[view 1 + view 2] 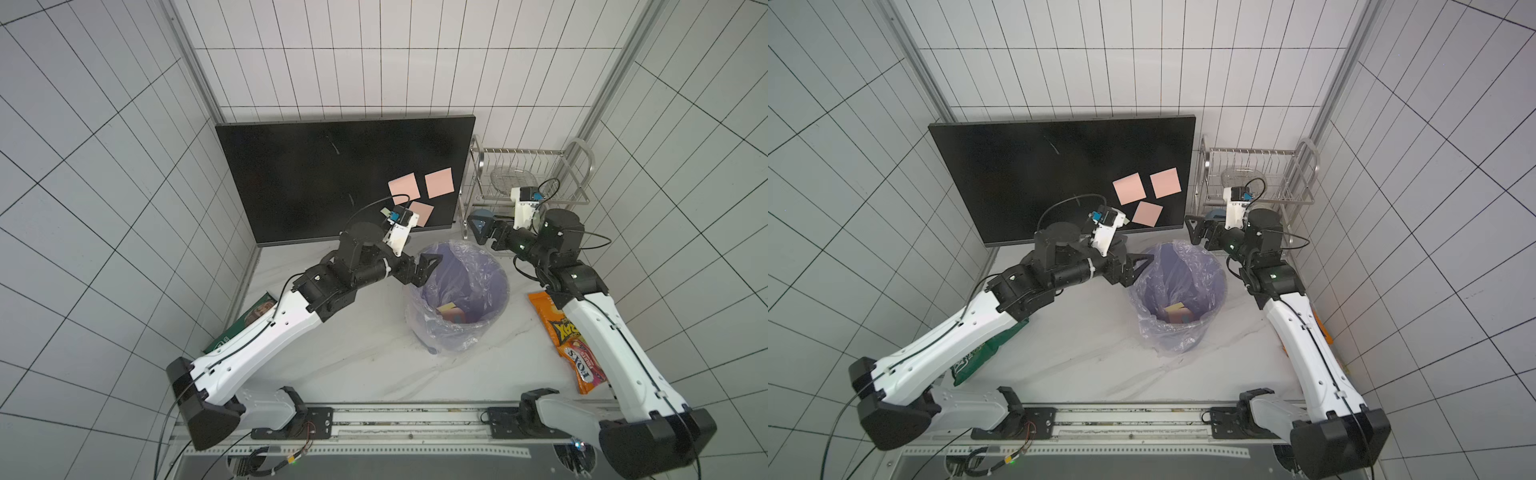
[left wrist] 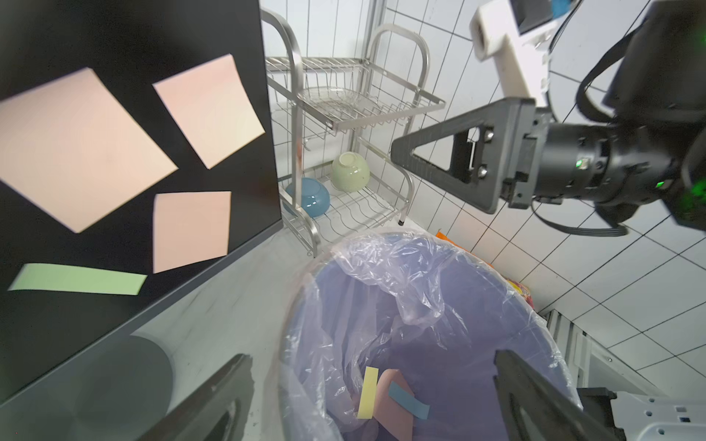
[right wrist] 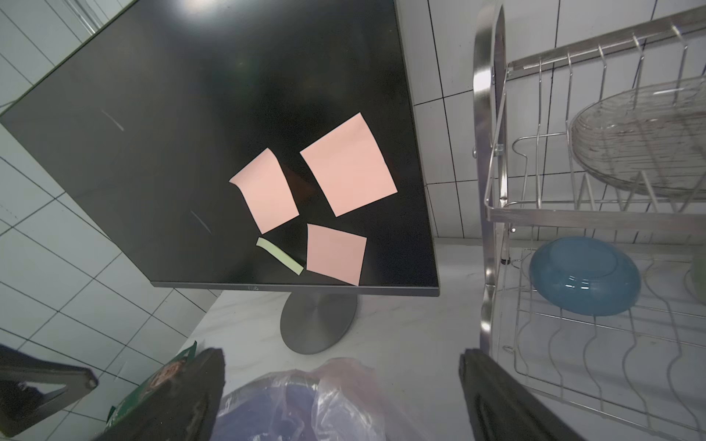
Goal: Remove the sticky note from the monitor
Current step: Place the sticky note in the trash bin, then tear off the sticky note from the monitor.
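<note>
Over bin [image 1: 498, 299], left jaws wide, empty; pink notes [image 1: 439, 183] on monitor [image 1: 311, 178] beyond.

Black monitor [image 1: 316, 174], pink notes [image 1: 439, 183], lilac bin [image 1: 488, 286]

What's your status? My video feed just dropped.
Left gripper open over lined bin, right gripper open. Three pink sticky notes and green strip on monitor. Nothing blocks them in either wrist view.
</note>
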You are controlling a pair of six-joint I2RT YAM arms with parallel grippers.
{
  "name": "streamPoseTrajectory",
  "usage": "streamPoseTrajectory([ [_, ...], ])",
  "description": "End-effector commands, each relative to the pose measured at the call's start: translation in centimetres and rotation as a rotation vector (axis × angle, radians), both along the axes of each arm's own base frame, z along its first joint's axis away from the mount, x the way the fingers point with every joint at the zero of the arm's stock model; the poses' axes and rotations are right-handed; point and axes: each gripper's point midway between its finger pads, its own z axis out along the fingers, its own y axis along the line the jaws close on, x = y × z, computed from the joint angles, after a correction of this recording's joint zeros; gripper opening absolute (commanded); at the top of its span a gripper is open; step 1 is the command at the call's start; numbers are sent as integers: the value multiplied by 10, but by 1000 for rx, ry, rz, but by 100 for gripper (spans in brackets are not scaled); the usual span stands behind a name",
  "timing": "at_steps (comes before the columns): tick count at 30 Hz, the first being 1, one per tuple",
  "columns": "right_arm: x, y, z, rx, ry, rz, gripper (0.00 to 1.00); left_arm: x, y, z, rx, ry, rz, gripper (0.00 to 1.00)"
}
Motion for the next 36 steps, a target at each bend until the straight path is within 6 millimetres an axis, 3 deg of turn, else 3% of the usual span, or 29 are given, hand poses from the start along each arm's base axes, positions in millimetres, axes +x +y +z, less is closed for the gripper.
streamPoseTrajectory([
  [1, 18, 9, 27, 145, -6, 3, 99, 2, 19, 5, -71, 40, 6, 99],
  [7, 49, 24, 17, 249, 53, -2, 99, 11, 58, 25, -199, 17, 94, 99],
  [11, 65, 42, 9, 288, 80, 18, 99, 13, 70, 31, -248, 4, 125, 99],
  [17, 85, 67, -3, 296, 82, 74, 100, 14, 82, 36, -307, 0, 136, 99],
  [26, 116, 86, -17, 298, 83, 116, 100, 16, 90, 34, -345, 11, 142, 99],
  [36, 124, 100, -20, 362, 63, 185, 97, 18, 94, 31, -351, 18, 149, 99],
])
